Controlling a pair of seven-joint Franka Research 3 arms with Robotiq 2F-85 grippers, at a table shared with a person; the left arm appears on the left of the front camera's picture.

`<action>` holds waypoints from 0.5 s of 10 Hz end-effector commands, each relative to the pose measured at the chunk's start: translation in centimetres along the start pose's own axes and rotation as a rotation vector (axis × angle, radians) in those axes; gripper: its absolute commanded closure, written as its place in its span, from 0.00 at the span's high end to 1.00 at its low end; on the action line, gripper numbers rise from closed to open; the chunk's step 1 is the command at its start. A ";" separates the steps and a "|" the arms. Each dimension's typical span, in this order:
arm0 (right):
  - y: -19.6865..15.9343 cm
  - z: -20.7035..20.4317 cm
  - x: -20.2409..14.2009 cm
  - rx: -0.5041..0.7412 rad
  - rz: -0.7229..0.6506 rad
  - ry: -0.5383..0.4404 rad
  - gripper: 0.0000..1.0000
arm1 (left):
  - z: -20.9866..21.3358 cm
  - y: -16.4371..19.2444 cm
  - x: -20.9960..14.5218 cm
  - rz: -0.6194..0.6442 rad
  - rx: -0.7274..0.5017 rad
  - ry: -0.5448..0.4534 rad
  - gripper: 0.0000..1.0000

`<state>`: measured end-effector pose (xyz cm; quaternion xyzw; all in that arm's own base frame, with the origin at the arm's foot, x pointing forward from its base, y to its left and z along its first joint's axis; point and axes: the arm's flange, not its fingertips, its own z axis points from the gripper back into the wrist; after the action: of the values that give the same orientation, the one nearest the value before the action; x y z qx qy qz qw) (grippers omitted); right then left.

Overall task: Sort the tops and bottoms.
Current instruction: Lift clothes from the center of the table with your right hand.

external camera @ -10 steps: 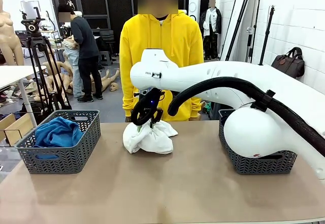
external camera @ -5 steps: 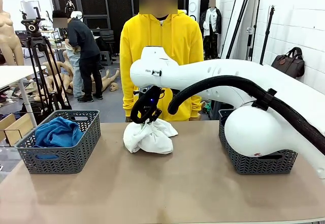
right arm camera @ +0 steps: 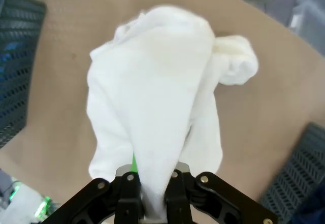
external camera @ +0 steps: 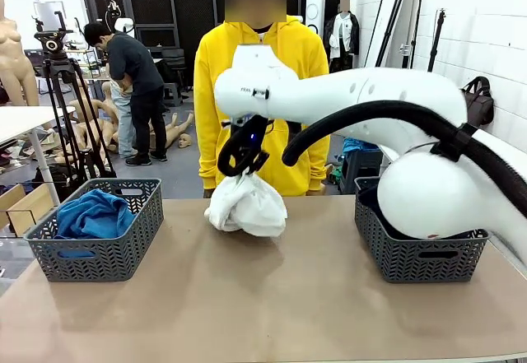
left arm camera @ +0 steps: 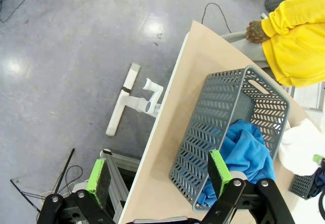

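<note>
A white garment (external camera: 247,205) hangs bunched at the table's middle back, its lower folds still near the tabletop. My right gripper (external camera: 244,170) is shut on the top of this white garment (right arm camera: 157,112), whose cloth drapes away from the pinching fingers (right arm camera: 175,193) in the right wrist view. A bright blue garment (external camera: 92,215) lies in the grey basket (external camera: 123,252) at the left. Seen from the left wrist, my left gripper (left arm camera: 158,176) stands open high over the table's left edge, with nothing between its green pads, above that grey basket (left arm camera: 213,117) and the blue garment (left arm camera: 246,153).
A second grey basket (external camera: 420,256) stands at the right with dark cloth inside, partly hidden by my right arm. A person in a yellow hoodie (external camera: 259,67) stands at the far edge behind the white garment. Open tabletop (external camera: 263,305) lies in front.
My right gripper has closed on the white garment and risen, pulling the cloth up off the table into a hanging bundle.
</note>
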<state>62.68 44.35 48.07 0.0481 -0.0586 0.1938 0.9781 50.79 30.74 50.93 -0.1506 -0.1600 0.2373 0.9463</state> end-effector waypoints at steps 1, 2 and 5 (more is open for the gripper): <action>-0.1 5.5 -4.1 -0.139 -0.025 -0.080 0.00 | 0.1 -0.1 -0.1 0.016 0.012 -0.007 1.00; 0.0 8.8 -5.0 -0.188 -0.018 -0.111 0.00 | 0.1 -0.1 -0.1 0.016 0.012 -0.007 1.00; 1.3 17.5 -7.7 -0.272 0.038 -0.182 0.00 | 0.1 -0.1 -0.1 0.016 0.012 -0.007 1.00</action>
<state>55.51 41.07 64.54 -0.0466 -0.1579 0.1992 0.9660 50.78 30.75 50.95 -0.1505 -0.1603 0.2374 0.9462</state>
